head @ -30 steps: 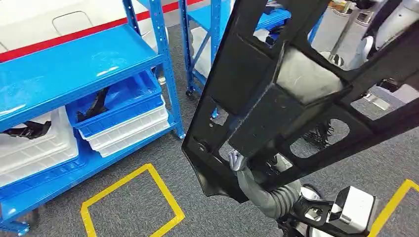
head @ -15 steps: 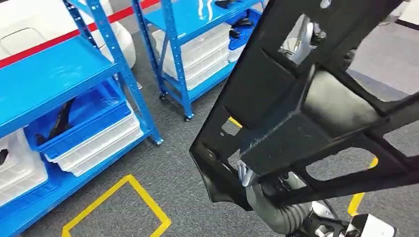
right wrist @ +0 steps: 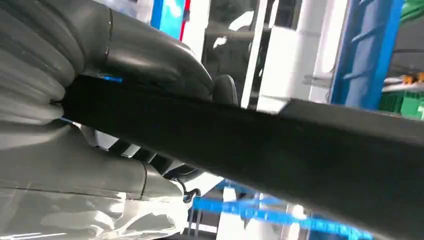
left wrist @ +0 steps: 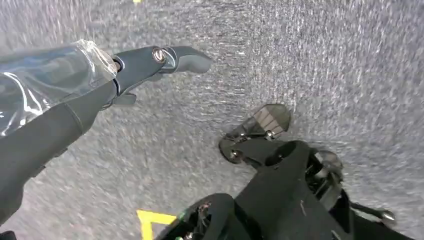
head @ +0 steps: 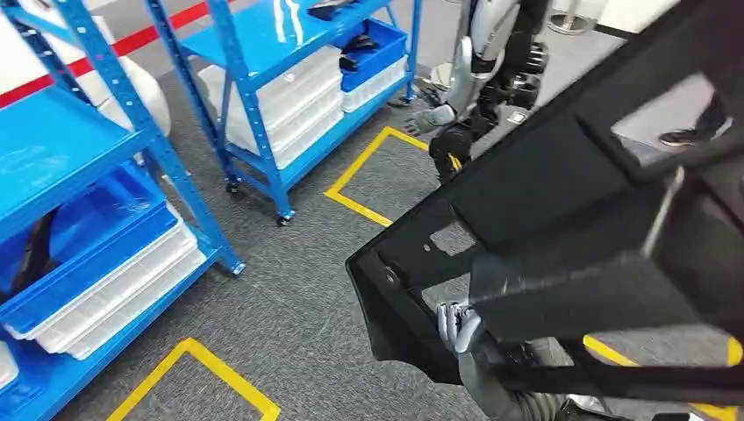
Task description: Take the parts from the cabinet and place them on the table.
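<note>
Our right hand (head: pixel 456 326) grips the black part (head: pixel 561 219) at its lower edge; the long axis rises up-right. Our left hand (left wrist: pixel 150 62) hangs empty, fingers apart.

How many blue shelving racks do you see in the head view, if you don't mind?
2. One blue rack stands at the left edge, holding stacked trays; a second rack stands farther back, top centre. The held black part may hide others to the right.

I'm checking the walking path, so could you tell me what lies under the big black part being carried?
Under the black part, the right hand grips its lower edge, above grey carpet and yellow floor tape. The part covers most of the floor ahead on the right.
</note>
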Available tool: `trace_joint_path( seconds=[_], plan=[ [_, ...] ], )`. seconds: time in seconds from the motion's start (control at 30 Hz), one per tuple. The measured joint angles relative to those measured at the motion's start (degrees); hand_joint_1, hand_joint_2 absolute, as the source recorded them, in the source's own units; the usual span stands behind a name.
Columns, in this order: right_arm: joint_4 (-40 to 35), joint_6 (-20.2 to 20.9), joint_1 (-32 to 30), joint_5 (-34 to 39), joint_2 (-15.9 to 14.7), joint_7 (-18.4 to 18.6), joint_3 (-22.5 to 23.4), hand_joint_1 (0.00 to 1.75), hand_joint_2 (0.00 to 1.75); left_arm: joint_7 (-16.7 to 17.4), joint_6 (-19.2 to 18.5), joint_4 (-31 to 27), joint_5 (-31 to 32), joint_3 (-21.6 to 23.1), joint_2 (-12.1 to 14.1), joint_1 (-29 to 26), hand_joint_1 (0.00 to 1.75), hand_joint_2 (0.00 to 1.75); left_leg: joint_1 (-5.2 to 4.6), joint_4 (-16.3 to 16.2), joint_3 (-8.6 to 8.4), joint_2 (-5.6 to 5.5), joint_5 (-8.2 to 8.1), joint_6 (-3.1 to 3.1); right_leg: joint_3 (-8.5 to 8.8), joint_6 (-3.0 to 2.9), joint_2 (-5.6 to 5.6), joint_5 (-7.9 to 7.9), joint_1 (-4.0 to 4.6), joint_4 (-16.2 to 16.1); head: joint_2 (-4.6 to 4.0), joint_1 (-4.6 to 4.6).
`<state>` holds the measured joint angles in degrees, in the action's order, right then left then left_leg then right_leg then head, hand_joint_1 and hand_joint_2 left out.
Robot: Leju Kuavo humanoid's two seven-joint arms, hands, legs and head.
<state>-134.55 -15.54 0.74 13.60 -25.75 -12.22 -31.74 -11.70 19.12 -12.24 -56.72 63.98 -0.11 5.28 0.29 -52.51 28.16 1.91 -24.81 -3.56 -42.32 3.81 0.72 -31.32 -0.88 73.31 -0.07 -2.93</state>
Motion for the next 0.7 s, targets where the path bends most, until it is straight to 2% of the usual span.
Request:
trace_joint_path(
  seconds=[0.03, 0.07, 0.1, 0.13, 0.17, 0.2, 0.27, 0.3, 0.33, 0.37, 0.4, 0.43, 0.47, 0.5, 0.53, 0.57, 0.6, 0.63, 0.67, 0.7],
  plan=[
    [0.0, -0.18, -0.33, -0.46, 0.02, -0.07, 0.0, 1.75, 1.75, 0.24, 0.0, 0.0, 0.07, 0.02, 0.0, 0.0, 0.0, 1.75, 0.04, -0.01, -0.01, 0.77, -0.08, 0.12, 1.11, 0.25, -0.17, 1.29, -0.23, -1.9, 0.0, 0.0],
    [0.0, -0.37, -0.6, -0.74, 0.0, -0.06, 0.02, 1.75, 1.75, 0.4, 0.0, 0.0, 0.15, 0.07, 0.0, 0.01, 0.0, 1.75, 0.12, -0.06, -0.1, 1.47, -0.2, 0.32, 3.78, 0.48, -0.66, 3.45, -0.5, -6.35, 0.0, 0.0],
    [-0.02, -0.55, -0.76, -1.01, 0.0, -0.11, 0.09, 1.75, 1.75, 0.42, 0.0, 0.0, 0.15, 0.09, 0.0, 0.02, 0.0, 1.75, 0.21, -0.13, -0.3, 2.08, -0.37, 0.58, 7.14, 0.71, -1.69, 5.6, -0.67, -11.96, 0.0, 0.0],
    [-0.02, -0.65, -0.88, -1.09, 0.0, -0.15, 0.09, 1.75, 1.75, 0.57, -0.02, 0.0, 0.32, 0.11, 0.04, 0.04, 0.0, 1.75, 0.2, -0.29, -0.65, 2.69, -0.68, 1.06, 10.71, 0.86, -4.09, 6.96, -0.78, -17.51, 0.0, -0.02],
    [-0.02, -0.74, -0.96, -1.2, 0.0, -0.17, 0.11, 1.75, 1.75, 0.77, 0.0, 0.0, 0.5, 0.13, 0.46, 0.07, 0.0, 1.75, -0.22, -0.41, -0.65, 3.02, -1.07, 1.6, 10.96, 0.17, -4.79, 6.51, -0.21, -18.19, 0.0, -0.02],
    [-0.11, -1.0, -1.2, -1.51, 0.0, -0.22, 0.15, 1.75, 1.75, 0.9, -0.11, 0.0, 0.74, 0.17, 0.5, 0.11, 0.0, 1.75, -0.24, -0.47, -0.84, 3.44, -1.26, 1.99, 10.78, -0.95, -3.7, 6.61, -0.36, -18.2, 0.0, 0.17],
    [-0.11, -1.44, -1.66, -1.68, 0.0, -0.2, 0.2, 1.75, 1.75, 1.64, -0.3, 0.0, 1.2, 0.24, 0.5, 0.17, 0.0, 1.75, -0.02, -0.36, -1.17, 4.32, -1.25, 2.52, 10.44, -1.78, -2.71, 6.55, 0.12, -18.06, 0.0, 0.17],
    [-0.13, -1.68, -1.73, -2.05, 0.0, -0.13, 0.22, 1.75, 1.75, 2.08, -0.48, 0.0, 1.48, 0.26, 0.55, 0.24, 0.0, 1.75, 0.12, -0.47, -1.19, 4.89, -1.4, 2.83, 10.34, -2.29, -2.13, 6.83, 0.04, -18.22, 0.0, 0.13],
    [-0.28, -1.7, -1.8, -2.3, 0.0, -0.07, 0.22, 1.75, 1.75, 2.47, -0.61, 0.0, 1.75, 0.33, 0.55, 0.34, 0.0, 1.75, 0.51, -1.38, -1.02, 2.97, -2.31, 3.2, 10.3, -2.65, -1.52, 7.05, -0.22, -18.28, 0.0, 0.22],
    [-0.53, -1.77, -1.73, -2.49, 0.0, -0.04, 0.22, 1.75, 1.75, 2.69, -0.63, 0.0, 1.9, 0.39, 0.55, 0.43, 0.0, 1.75, 0.56, -4.35, 0.36, 0.78, -4.63, 3.31, 10.12, -2.95, -1.14, 7.18, -0.23, -18.27, 0.0, 0.22],
    [-0.59, -1.81, -1.73, -2.62, 0.0, -0.04, 0.22, 1.75, 1.75, 2.78, -0.65, 0.0, 1.94, 0.42, 0.61, 0.49, 0.0, 1.75, 0.55, -9.02, 2.45, -0.29, -7.25, 3.42, 9.96, -3.16, -0.72, 7.3, -0.18, -18.26, 0.0, 0.26],
    [-0.59, -1.86, -1.75, -2.67, 0.0, -0.04, 0.22, 1.75, 1.75, 2.73, -0.76, 0.0, 1.9, 0.39, 0.66, 0.72, 0.0, 1.75, 0.47, -14.23, 4.82, -0.77, -9.57, 3.47, 9.79, -3.3, -0.11, 7.38, -0.09, -18.24, 0.0, 0.26],
    [-0.59, -1.88, -1.8, -2.62, 0.0, 0.07, 0.22, 1.75, 1.75, 2.73, -0.96, 0.0, 1.9, 0.39, 0.66, 1.06, 0.0, 1.75, 0.38, -18.52, 6.72, -1.01, -11.04, 3.44, 9.67, -3.4, 0.49, 7.44, 0.04, -18.23, 0.0, 0.26],
    [-0.59, -1.88, -1.87, -2.62, 0.0, 0.13, 0.22, 1.75, 1.75, 2.78, -1.0, 0.0, 1.99, 0.44, 0.66, 1.28, 0.0, 1.75, 0.34, -20.68, 7.68, -1.21, -11.13, 3.34, 9.63, -3.51, 1.26, 7.52, 0.19, -18.23, 0.0, 0.26],
    [-0.59, -1.88, -1.86, -2.78, 0.0, 0.18, 0.22, 1.75, 1.75, 2.82, -0.98, 0.0, 1.97, 0.46, 0.66, 1.28, 0.0, 1.75, 0.3, -19.43, 7.03, -1.29, -9.85, 3.07, 9.68, -3.57, 2.16, 7.57, 0.3, -18.23, 0.0, 0.26],
    [-0.59, -1.92, -1.86, -2.84, 0.0, 0.37, 0.22, 1.75, 1.75, 2.89, -0.92, 0.0, 1.9, 0.48, 0.66, 1.25, 0.0, 1.75, 0.16, -15.62, 5.14, -1.51, -7.41, 2.6, 9.8, -3.59, 3.13, 7.61, 0.44, -18.23, 0.0, 0.26],
    [-0.61, -1.97, -1.83, -2.73, 0.0, 0.74, 0.22, 1.75, 1.75, 2.87, -0.76, 0.0, 1.86, 0.52, 0.66, 1.16, 0.0, 1.75, -0.09, -10.39, 2.73, -2.31, -4.61, 1.96, 9.98, -3.6, 3.94, 7.65, 0.57, -18.23, 0.0, 0.26],
    [-0.61, -2.05, -1.82, -2.43, 0.0, 0.99, 0.22, 1.75, 1.75, 2.73, -0.5, 0.0, 1.73, 0.55, 0.66, 0.96, 0.0, 1.75, -0.3, -5.22, 0.53, -4.53, -2.0, 1.15, 10.02, -3.58, 4.66, 7.72, 0.54, -18.26, 0.0, 0.26],
    [-0.59, -2.08, -1.74, -1.88, 0.0, 1.27, 0.22, 1.75, 1.75, 2.1, -0.24, 0.02, 1.59, 0.57, 0.94, 0.7, 0.0, 1.75, -0.48, -2.15, -0.38, -8.33, -1.26, 0.13, 9.79, -3.37, 5.23, 7.94, 0.38, -18.14, 0.0, 0.2],
    [-0.59, -2.1, -1.56, -0.94, 0.0, 1.66, 0.22, 1.75, 1.75, 0.53, -0.06, 0.02, 1.18, 0.59, 0.81, 0.56, 0.0, 1.75, -0.34, -0.97, -0.57, -8.16, -1.33, 0.23, 9.26, -3.13, 6.15, 8.08, 0.33, -18.08, 0.0, 0.24]
  ],
)
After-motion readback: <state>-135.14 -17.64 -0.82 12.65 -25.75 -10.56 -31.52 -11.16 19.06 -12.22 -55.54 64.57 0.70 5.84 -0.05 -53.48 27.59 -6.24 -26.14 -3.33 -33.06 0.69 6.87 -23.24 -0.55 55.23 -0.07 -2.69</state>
